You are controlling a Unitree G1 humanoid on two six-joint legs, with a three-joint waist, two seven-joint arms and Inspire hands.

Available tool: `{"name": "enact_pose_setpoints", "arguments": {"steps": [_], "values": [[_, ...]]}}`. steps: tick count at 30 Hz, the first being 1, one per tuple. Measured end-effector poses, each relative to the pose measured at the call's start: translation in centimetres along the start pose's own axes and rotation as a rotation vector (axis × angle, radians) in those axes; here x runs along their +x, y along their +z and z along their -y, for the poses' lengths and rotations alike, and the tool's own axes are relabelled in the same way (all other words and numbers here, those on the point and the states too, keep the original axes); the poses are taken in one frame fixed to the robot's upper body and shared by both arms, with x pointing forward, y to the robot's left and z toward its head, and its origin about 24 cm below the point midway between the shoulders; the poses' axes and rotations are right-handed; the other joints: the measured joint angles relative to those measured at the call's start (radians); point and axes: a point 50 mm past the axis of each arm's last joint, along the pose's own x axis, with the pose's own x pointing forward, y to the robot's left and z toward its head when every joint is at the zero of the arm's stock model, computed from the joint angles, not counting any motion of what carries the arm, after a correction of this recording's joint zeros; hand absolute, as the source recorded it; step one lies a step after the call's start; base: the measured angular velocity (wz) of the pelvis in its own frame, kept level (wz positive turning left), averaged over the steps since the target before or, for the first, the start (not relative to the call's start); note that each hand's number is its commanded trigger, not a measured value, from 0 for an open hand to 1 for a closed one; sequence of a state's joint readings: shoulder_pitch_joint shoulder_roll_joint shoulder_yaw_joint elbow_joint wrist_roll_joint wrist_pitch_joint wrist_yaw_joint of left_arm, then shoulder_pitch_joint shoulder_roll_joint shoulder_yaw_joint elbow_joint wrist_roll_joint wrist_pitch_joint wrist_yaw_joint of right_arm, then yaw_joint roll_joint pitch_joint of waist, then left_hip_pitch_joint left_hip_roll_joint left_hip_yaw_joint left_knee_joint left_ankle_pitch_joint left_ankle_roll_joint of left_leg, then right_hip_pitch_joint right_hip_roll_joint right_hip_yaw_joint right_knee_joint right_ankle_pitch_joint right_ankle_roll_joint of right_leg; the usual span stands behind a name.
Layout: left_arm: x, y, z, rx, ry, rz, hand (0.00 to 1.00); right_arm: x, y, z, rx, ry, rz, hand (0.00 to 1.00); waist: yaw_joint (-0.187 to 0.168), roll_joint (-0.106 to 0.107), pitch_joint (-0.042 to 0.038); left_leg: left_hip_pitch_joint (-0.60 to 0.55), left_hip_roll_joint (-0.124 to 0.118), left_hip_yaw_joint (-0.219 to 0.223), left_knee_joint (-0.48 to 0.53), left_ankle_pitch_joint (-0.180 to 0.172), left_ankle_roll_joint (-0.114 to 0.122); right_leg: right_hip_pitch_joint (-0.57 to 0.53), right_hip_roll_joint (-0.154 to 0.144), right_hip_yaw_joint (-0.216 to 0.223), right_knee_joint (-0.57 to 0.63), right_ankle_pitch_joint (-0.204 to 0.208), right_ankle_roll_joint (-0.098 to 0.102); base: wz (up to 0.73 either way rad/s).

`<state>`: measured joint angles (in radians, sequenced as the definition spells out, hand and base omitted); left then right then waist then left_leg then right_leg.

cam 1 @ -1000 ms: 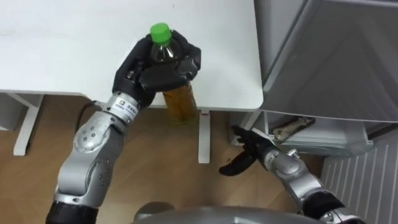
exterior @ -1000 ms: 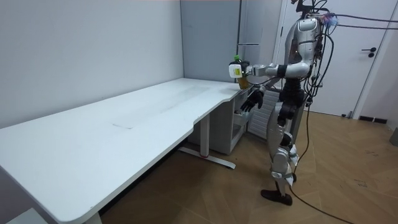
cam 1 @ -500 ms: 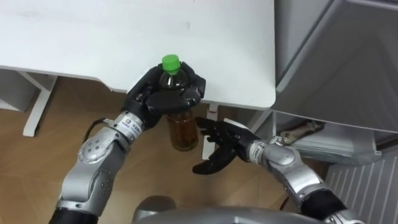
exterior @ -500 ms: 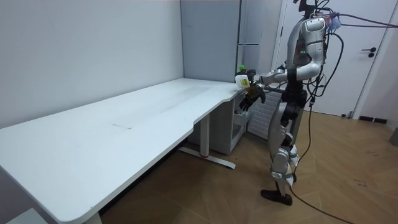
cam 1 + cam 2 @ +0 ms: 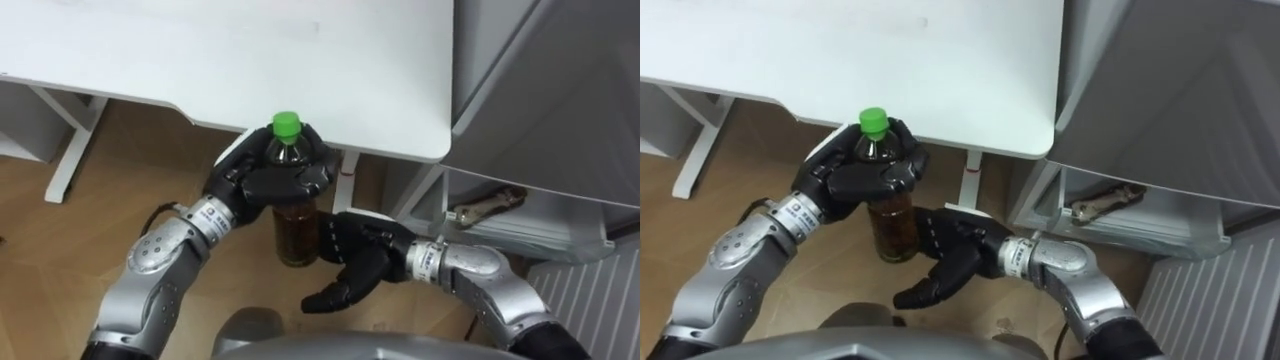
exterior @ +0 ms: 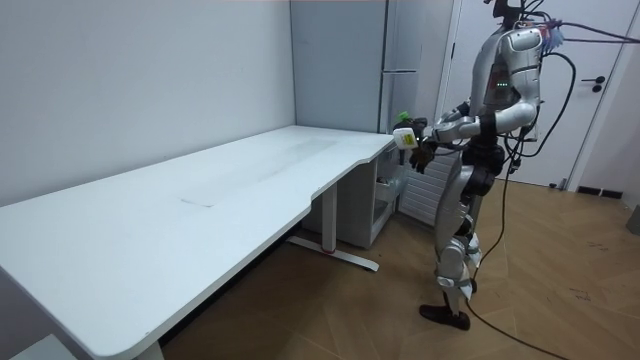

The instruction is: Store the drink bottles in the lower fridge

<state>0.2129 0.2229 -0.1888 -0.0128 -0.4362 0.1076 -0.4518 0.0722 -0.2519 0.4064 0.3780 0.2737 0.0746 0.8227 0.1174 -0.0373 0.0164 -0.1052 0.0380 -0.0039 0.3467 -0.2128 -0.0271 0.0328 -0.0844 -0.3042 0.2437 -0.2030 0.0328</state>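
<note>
Nearest you, your right robot hand (image 5: 355,265) hangs spread and empty just beside the lower half of the bottle (image 5: 297,232), ready, I'd say, to steady it. Your left robot hand (image 5: 275,180) is curled round its shoulder, carrying it upright and clear of the counter (image 5: 250,50) edge. Farther right stands the fridge (image 5: 520,80), where the drink belongs.

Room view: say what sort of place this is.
Probably an office-like room rather than a home kitchen: a long white desk, a tall grey fridge against the wall beside it, and a wood floor with a plain white door.
</note>
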Motion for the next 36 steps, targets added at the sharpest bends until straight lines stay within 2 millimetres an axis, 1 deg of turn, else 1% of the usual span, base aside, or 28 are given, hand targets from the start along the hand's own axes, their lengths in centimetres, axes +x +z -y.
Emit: {"name": "enact_pose_setpoints", "arguments": {"steps": [3, 9, 12, 15, 20, 21, 22, 23, 26, 30, 33, 36], "values": [[0.0, -0.1, 0.2, 0.014, -0.013, -0.014, 1.0, -0.1, 0.0, -0.2, 0.043, 0.026, 0.02, 0.0, -0.005, 0.001, -0.0021, 0.001, 0.0, 0.0, 0.006, 0.0, 0.0, 0.003, 0.0, 0.001, 0.001, 0.0, 0.0, 0.0], [0.2, -0.3, 0.6, 0.031, -0.044, -0.033, 1.0, -0.4, -0.3, -0.3, 0.101, 0.034, 0.045, 0.0, -0.006, 0.0, -0.0029, 0.007, -0.001, 0.001, -0.009, 0.0, 0.0, 0.004, 0.0, 0.004, 0.004, 0.0, 0.001, 0.0], [0.2, -0.5, 0.9, 0.037, -0.059, -0.041, 1.0, -0.6, -0.2, -0.2, 0.113, 0.036, 0.058, 0.0, -0.007, -0.002, -0.0029, 0.009, -0.003, 0.002, -0.014, 0.0, 0.0, 0.002, -0.004, 0.005, 0.009, -0.005, 0.002, 0.0], [0.2, -0.6, 1.0, 0.047, -0.067, -0.045, 1.0, -0.7, -0.2, -0.3, 0.122, 0.036, 0.072, 0.0, -0.011, -0.009, -0.0062, 0.011, -0.005, 0.0, -0.016, 0.0, 0.0, 0.001, -0.006, 0.005, 0.015, -0.011, 0.003, 0.0], [0.3, -0.7, 1.4, 0.051, -0.083, -0.046, 1.0, -0.9, 0.1, -0.3, 0.136, 0.037, 0.096, 0.0, -0.011, -0.01, -0.0062, 0.012, -0.007, 0.0, -0.011, 0.0, 0.0, 0.001, -0.007, 0.006, 0.015, -0.011, 0.003, 0.0], [0.3, -0.7, 1.4, 0.051, -0.085, -0.047, 1.0, -0.9, 0.1, -0.3, 0.14, 0.036, 0.099, 0.13, -0.013, -0.01, -0.0062, 0.012, -0.007, 0.0, -0.011, 0.0, 0.0, 0.001, -0.007, 0.005, 0.015, -0.011, 0.003, 0.0], [0.4, -0.8, 1.5, 0.05, -0.089, -0.051, 1.0, -1.0, 0.1, -0.3, 0.144, 0.036, 0.104, 0.61, -0.013, -0.01, -0.0062, 0.012, -0.007, 0.0, -0.011, 0.0, 0.0, 0.001, -0.008, 0.005, 0.015, -0.011, 0.003, 0.0], [0.4, -0.9, 1.5, 0.049, -0.09, -0.052, 1.0, -1.0, 0.2, -0.3, 0.146, 0.036, 0.105, 1.0, -0.013, -0.01, -0.0062, 0.012, -0.007, 0.0, -0.011, 0.0, 0.0, 0.001, -0.008, 0.005, 0.016, -0.011, 0.003, 0.0], [0.4, -1.0, 1.6, 0.05, -0.097, -0.059, 1.0, -1.0, 0.2, -0.3, 0.177, 0.033, 0.117, 1.0, -0.018, -0.01, -0.006, 0.011, -0.007, 0.0, -0.011, 0.0, 0.0, 0.001, -0.008, 0.003, 0.016, -0.011, 0.003, 0.0], [0.4, -1.5, 2.1, 0.047, -0.121, -0.083, 1.0, -1.0, 0.0, -0.1, 0.184, -0.022, 0.1, 1.0, -0.03, -0.01, -0.0059, 0.014, -0.008, 0.0, -0.019, 0.0, 0.0, 0.0, -0.01, 0.003, 0.02, -0.011, 0.003, 0.0], [0.6, -1.7, 2.9, 0.049, -0.15, -0.08, 1.0, -1.1, -0.2, 0.1, 0.193, -0.058, 0.084, 1.0, -0.031, -0.01, -0.0059, 0.019, -0.01, 0.001, -0.023, 0.0, 0.0, 0.0, -0.012, 0.003, 0.024, -0.012, 0.004, -0.01], [0.9, -1.7, 3.0, 0.051, -0.16, -0.08, 1.0, -1.0, -0.2, 0.1, 0.19, -0.065, 0.079, 1.0, -0.032, -0.01, -0.006, 0.02, -0.01, 0.007, -0.023, 0.0, 0.001, -0.013, -0.015, 0.004, 0.032, -0.013, 0.005, -0.08]]}}
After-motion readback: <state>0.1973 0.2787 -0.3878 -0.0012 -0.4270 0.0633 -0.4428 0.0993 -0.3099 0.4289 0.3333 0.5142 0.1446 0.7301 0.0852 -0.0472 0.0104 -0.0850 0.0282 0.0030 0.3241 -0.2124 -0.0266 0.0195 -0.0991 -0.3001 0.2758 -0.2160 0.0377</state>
